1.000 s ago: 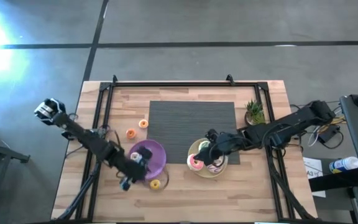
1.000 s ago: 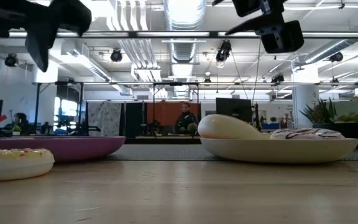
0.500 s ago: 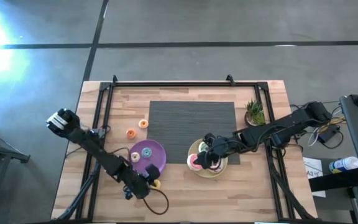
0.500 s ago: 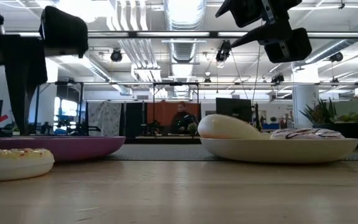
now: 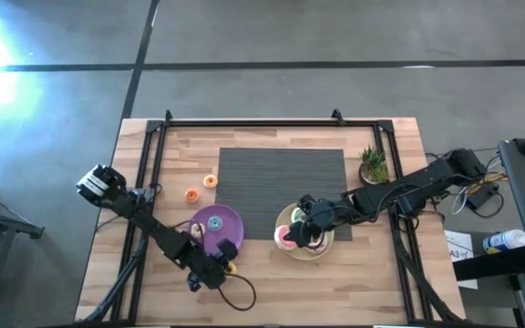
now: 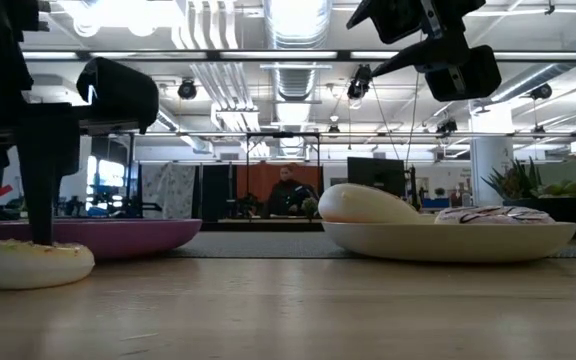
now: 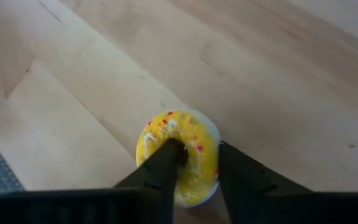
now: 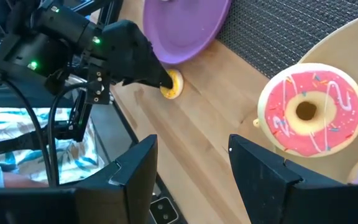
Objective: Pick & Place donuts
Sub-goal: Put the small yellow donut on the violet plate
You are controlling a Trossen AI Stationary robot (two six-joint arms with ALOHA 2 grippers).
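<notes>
A yellow sprinkled donut lies flat on the wood by the purple plate's near rim. My left gripper is down on it, shut on its ring; it also shows from above. My right gripper hovers open over the pale-yellow plate, touching nothing. On that plate lie the pink donut and the purple-white donut. Two tiny orange rings lie on the wood left of the mat. A pale ring sits on the purple plate. My left gripper holds the yellow donut by one side of its ring. One finger stands in the hole and the other against the outer edge. The fingers come from above, pointing down. The donut rests on the table.
A dark grey mat covers the table's middle. A small potted plant stands near the right edge. Black frame rails run along the left, right and far sides. A cable loops by the near edge. A person stands far behind the table.
My left gripper has swung from beside the purple plate toward the near edge and come down onto the yellow donut, one finger entering its hole. The donut has shifted slightly along the table in the low view.
</notes>
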